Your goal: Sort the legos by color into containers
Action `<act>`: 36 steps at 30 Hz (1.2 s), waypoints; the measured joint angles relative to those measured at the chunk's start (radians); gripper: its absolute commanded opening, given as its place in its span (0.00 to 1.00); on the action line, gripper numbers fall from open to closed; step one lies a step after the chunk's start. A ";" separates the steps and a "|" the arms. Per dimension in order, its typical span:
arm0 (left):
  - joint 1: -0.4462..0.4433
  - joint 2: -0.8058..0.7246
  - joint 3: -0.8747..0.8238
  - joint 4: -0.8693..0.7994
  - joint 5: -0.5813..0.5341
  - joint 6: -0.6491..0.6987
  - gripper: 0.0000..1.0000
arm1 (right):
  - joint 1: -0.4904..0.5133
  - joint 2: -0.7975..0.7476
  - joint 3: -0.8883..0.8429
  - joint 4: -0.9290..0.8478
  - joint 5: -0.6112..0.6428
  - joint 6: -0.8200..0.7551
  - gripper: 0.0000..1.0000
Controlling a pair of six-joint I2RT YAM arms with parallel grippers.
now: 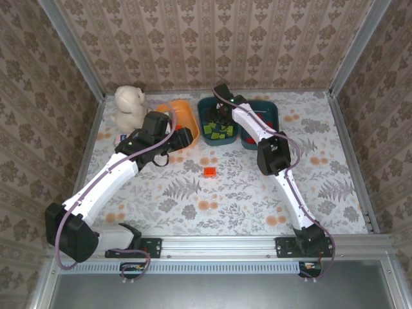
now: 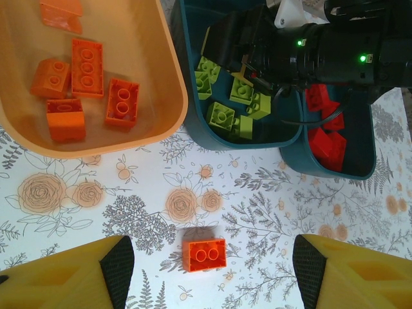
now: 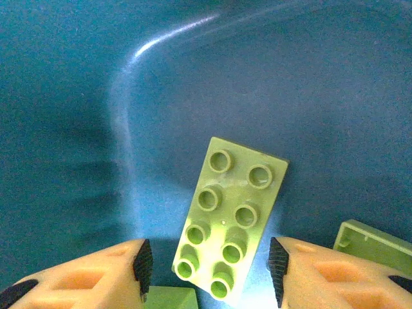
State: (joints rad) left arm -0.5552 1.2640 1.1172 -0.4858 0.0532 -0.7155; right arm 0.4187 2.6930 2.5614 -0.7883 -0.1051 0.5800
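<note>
- Three tubs are ranged along the far edge of the tabletop point(image 1: 322, 193). The orange tub point(image 2: 145, 45) is set nearest the far-left corner, the middle teal tub point(image 2: 199, 132) just beside it, and the right teal tub point(image 2: 364, 138) against that one.
- The left gripper point(image 2: 212, 270) is held over the middle of the tabletop, its jaws wide and nothing gripped. A lone orange brick point(image 2: 204, 255) is seen on the tabletop below the gap, apart from the tubs.
- The right gripper point(image 3: 209, 267) is lowered into the middle teal tub. Its jaws are parted on either side of a light-green brick point(image 3: 232, 225) lying studs-up on the tub floor. A gap is seen at each finger, so no grip is judged to be made.
- The bricks are judged light, stiff and smooth-sided, and not fragile (hard plastic, likely to slip only if pinched at a corner). Hold is best taken across two flat opposite sides, low on the body, with the studs left alone.
- Five sorted orange bricks point(image 2: 87, 67) are counted in the orange tub, and one more on the tabletop.
- About six green bricks point(image 2: 222, 116) are counted in the middle tub, some hidden by the right arm.
- At least three red bricks point(image 2: 328, 145) are counted in the right tub, with the rest hidden.
</note>
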 measured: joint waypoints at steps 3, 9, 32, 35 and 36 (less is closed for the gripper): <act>0.000 0.000 0.000 -0.003 0.000 0.000 0.70 | 0.000 -0.008 0.000 0.000 -0.002 0.000 0.55; -0.007 0.000 -0.006 -0.019 0.001 0.016 0.72 | 0.005 -0.136 -0.027 0.003 -0.001 -0.001 0.54; -0.270 0.483 0.091 -0.095 0.007 0.079 0.92 | 0.088 -1.723 -1.665 0.128 -0.212 -0.009 1.00; -0.270 0.535 0.131 -0.118 0.000 0.080 0.91 | 0.088 -1.846 -1.685 0.079 -0.251 -0.009 1.00; -0.270 0.558 0.151 -0.127 -0.005 0.080 0.91 | 0.088 -1.872 -1.685 0.065 -0.257 -0.009 1.00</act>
State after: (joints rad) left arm -0.8253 1.8217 1.2682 -0.6132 0.0486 -0.6353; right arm 0.5068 0.8207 0.8764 -0.7231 -0.3626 0.5709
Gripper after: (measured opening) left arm 0.912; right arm 0.999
